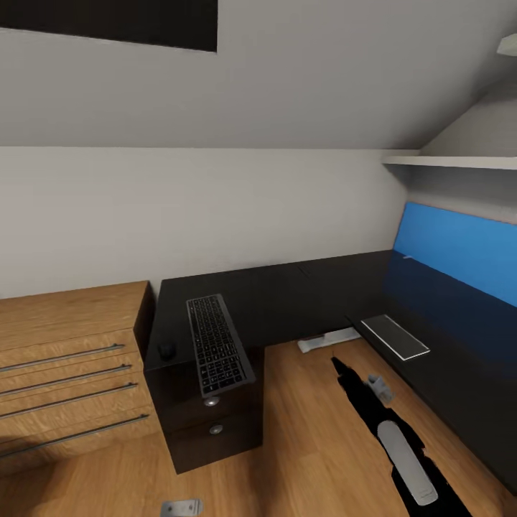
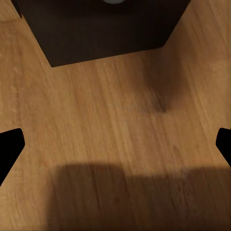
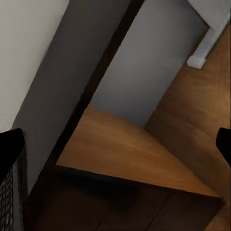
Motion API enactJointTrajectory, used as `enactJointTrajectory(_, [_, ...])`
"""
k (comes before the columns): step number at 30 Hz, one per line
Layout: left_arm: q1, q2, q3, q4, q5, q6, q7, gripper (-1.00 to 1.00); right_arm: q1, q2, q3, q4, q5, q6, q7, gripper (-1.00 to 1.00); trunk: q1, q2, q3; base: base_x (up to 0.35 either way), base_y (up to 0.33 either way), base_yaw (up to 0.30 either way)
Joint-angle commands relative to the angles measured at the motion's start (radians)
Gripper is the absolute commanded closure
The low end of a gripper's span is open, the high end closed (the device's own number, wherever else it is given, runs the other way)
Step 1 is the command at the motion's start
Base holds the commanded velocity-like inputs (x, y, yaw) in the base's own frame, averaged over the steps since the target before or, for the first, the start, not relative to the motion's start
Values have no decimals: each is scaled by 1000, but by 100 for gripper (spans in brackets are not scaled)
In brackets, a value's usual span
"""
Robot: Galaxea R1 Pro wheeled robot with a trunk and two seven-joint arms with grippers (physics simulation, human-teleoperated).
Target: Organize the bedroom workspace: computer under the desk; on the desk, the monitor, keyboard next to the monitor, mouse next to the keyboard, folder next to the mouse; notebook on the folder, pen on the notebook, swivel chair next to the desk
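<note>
A dark keyboard (image 1: 215, 345) lies lengthwise on the left wing of the black L-shaped desk (image 1: 287, 294), its near end overhanging the front edge. A small black mouse (image 1: 166, 350) sits just left of it. On the right wing stands a large blue panel (image 1: 459, 258), apparently the monitor's screen, with a flat grey slab (image 1: 395, 336) in front of it. My right arm (image 1: 406, 452) reaches forward beside that wing; the right gripper (image 3: 115, 149) is open and empty. My left gripper (image 2: 115, 144) hangs open over the wooden floor. Computer, chair, folder, notebook and pen are out of view.
A black drawer unit (image 1: 212, 424) stands under the desk's left wing, its base (image 2: 110, 29) close ahead of the left gripper. A wooden dresser (image 1: 68, 366) adjoins it at the left. A white foot (image 1: 329, 339) rests on the floor under the desk. A shelf (image 1: 452, 161) hangs at upper right.
</note>
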Motion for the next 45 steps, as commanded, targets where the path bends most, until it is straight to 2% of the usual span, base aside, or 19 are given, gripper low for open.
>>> enactJointTrajectory(1, [0, 1, -4, -3, 11, 4, 9, -100, -2, 5, 5, -26, 58, 1, -42, -100, 0, -1, -1, 0, -35, 0])
enactJointTrajectory(2, [0, 1, -5, -2, 11, 4, 9, -100, -4, 10, 15, -100, 161, 16, -121, -100, 0, -1, -1, 0, -14, 0])
enactJointTrajectory(3, [0, 1, -5, -2, 11, 4, 9, -100, -5, 11, 27, -142, 199, 50, -170, -100, 0, -1, -1, 0, -9, 0])
enactJointTrajectory(6, [0, 1, -5, -2, 10, 4, 9, -100, -6, 8, 46, -205, 242, 154, -258, -100, 0, -1, -1, 0, -6, 0])
enactJointTrajectory(7, [0, 1, -5, -2, 10, 4, 9, -100, -6, 7, 55, -247, 264, 251, -326, -100, 0, -1, -1, 0, -3, 0])
enactJointTrajectory(8, [0, 1, -6, -2, 10, 4, 9, -100, -8, 7, 58, -322, 284, 435, -444, -100, 0, -1, -1, 0, -1, 0])
enactJointTrajectory(13, [0, 1, -6, -2, 10, -4, 9, -100, -9, 17, 26, -366, 286, 546, -511, -100, 0, -1, -1, 0, 0, 0])
enactJointTrajectory(15, [0, 1, -6, -2, 11, -16, 9, -100, -10, 24, 20, -371, 286, 560, -520, -100, 0, -1, -1, 0, 0, 0])
enactJointTrajectory(19, [2, -17, 0, 7, 12, -38, 13, -100, -32, 46, 16, -349, 308, 537, -497, -100, 0, -1, -1, 0, 0, 0])
enactJointTrajectory(23, [3, -16, 1, 2, 12, -40, 12, -100, -24, 69, 14, -326, 329, 514, -474, -100, 0, -1, -1, 0, 0, 0])
enactJointTrajectory(26, [8, -7, 2, 4, 14, -42, 11, -100, -7, 85, 11, -344, 345, 497, -458, -100, 0, -1, -1, 0, 0, 0])
enactJointTrajectory(35, [13, 4, 2, 5, 15, -57, 11, -100, 44, 85, 5, -379, 396, 447, -407, -100, 0, -1, -1, 0, 0, 0])
enactJointTrajectory(45, [13, 7, 2, 14, 15, -59, 12, -100, 46, 84, 4, -380, 451, 391, -351, -100, 0, -1, -1, 0, -37, 9])
